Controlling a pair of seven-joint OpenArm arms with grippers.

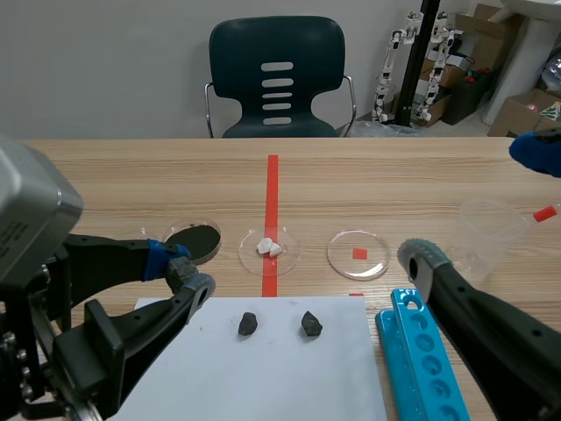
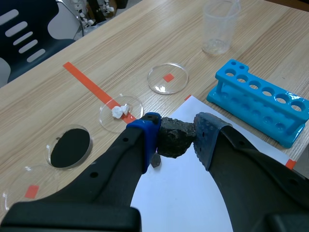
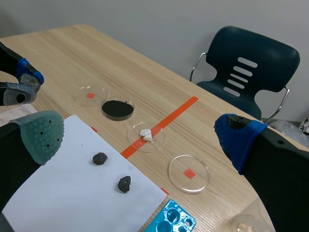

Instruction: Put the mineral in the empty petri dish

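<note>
The left gripper (image 2: 176, 141) is clamped on a dark mineral (image 2: 175, 135) by the paper (image 2: 181, 195), the right gripper (image 3: 140, 137) gaping open

the wooden table (image 1: 131, 175) carries a white paper sheet (image 1: 289, 377), a blue tube rack (image 1: 408, 342), a clear cup (image 1: 491, 232) and a row of petri dishes (image 1: 358, 241).

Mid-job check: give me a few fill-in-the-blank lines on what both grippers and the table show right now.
1. The left gripper is shut on a dark ___.
2. The right gripper is ___, with nothing between its fingers.
3. On the white paper lie ___ dark minerals.
4. The petri dish on the red tape line holds ___ bits.

Missing words: mineral; open; two; white.
</note>
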